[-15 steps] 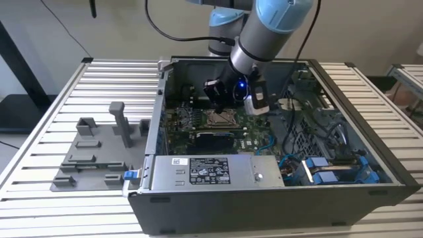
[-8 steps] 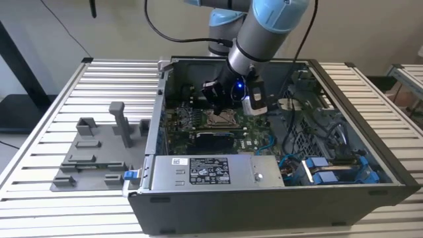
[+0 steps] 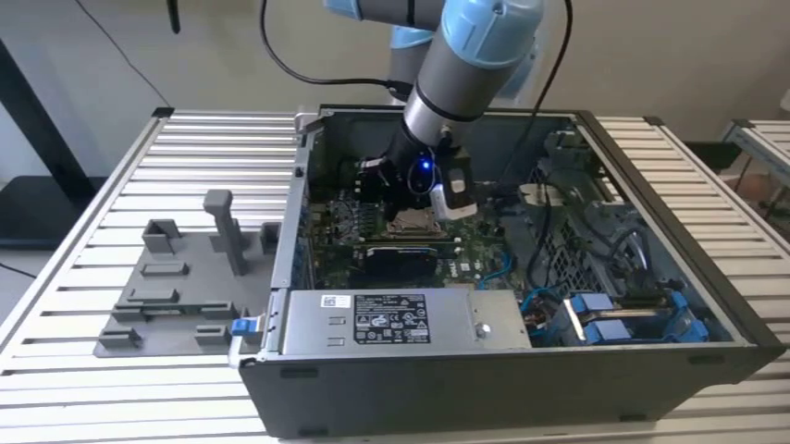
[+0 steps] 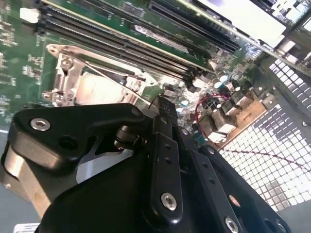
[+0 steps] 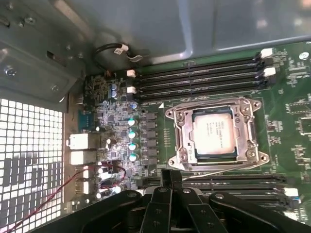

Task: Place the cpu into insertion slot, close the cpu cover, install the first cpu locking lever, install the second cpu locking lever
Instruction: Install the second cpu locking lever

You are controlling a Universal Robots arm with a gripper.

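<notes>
1. The tool is lowered inside the open computer case, just above the motherboard. In both wrist views its black fingers come together to one narrow tip, so the tool looks closed, and nothing is seen held between them.
2. In the first wrist view the tip is just beside the socket edge, at the free end of a thin wire lever which is still raised above the socket.
3. The cpu sits flat in the socket, with its silver-grey top visible. The cpu cover lies down around it as a metal frame, and the chip shows through the cut-out middle. In the second wrist view the cpu and the cpu cover are just beyond the fingers.
4. Rows of dark memory slots run on both sides of the socket.
5. In the exterior view a grey power-supply box with a white label sits at the near side of the case.
6. The case stands on a slatted worktop. At the exterior view's left, a grey fixture with an upright post lies on the worktop, well apart from the tool.
</notes>
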